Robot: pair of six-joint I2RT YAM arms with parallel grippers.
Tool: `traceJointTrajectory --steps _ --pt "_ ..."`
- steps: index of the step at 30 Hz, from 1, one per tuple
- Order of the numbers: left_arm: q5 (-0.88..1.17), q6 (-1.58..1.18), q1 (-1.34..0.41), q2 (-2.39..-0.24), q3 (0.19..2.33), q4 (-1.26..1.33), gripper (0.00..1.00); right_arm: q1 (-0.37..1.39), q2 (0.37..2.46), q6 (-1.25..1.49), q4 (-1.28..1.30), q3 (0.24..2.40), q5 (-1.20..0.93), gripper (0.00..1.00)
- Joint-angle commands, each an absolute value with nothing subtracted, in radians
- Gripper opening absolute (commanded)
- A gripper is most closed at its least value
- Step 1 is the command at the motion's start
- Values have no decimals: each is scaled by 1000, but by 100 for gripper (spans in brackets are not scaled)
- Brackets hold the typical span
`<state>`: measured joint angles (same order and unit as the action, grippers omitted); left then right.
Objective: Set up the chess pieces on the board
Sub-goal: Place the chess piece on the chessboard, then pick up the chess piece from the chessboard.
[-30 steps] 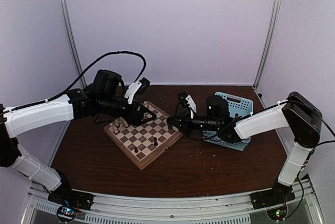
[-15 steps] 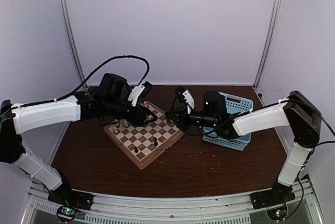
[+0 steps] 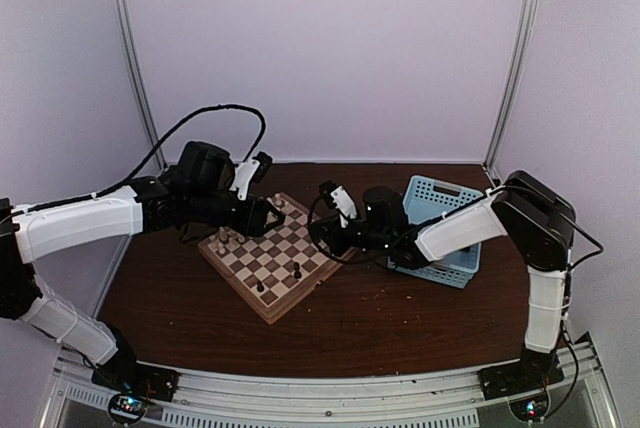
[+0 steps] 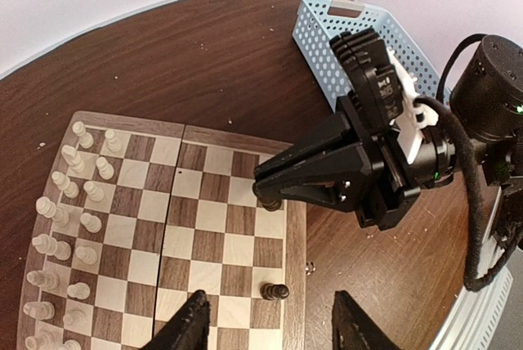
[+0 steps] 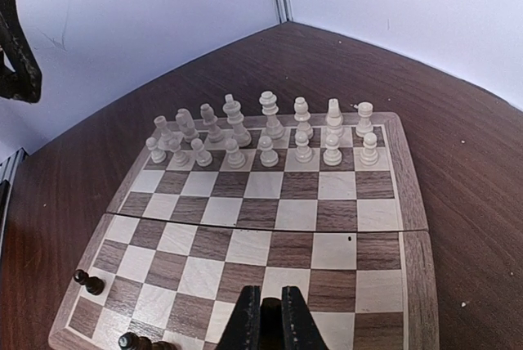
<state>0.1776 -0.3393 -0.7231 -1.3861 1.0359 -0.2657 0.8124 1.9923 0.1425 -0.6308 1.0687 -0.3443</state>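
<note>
While the left claw (image 4: pixel 274 327) hangs half-open, empty, above the checkered wooden chessboard (image 4: pixel 233 219) with cream wooden chessmen (image 4: pixel 90 222) ranked, the right claw (image 5: pixel 267 305) pinches a dark brown chessman (image 4: pixel 269 199) over its edge: a placing step, likely needing a straight descent onto an empty square.

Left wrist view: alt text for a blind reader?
The right gripper, reaching in from the right, holds a dark piece at the right edge of the board. Cream pieces fill two rows along its left edge, an upright dark piece stands just ahead of the open left gripper, and a light blue basket sits beyond.
</note>
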Motion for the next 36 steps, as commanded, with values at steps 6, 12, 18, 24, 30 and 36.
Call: traceJointTrajectory --steps 6,12,18,24,30,36 --pt "169 -340 -716 -1390 1039 -265 51 818 2009 117 -609 1099 -310 14" --pt "165 -325 -716 -1400 1050 -289 56 818 1977 104 -584 1112 -311 29" --pt "156 -306 -716 -1404 1059 -309 63 818 1914 90 -553 1103 -304 30" --pt "163 -282 -716 -1440 1100 -351 66 816 1791 70 -457 1081 -246 31" --pt "177 -274 -716 -1474 1131 -363 69 813 1633 -24 -319 1003 -125 34" --pt "159 -259 -719 -1551 1236 -460 68 786 1544 -11 -198 949 254 35"
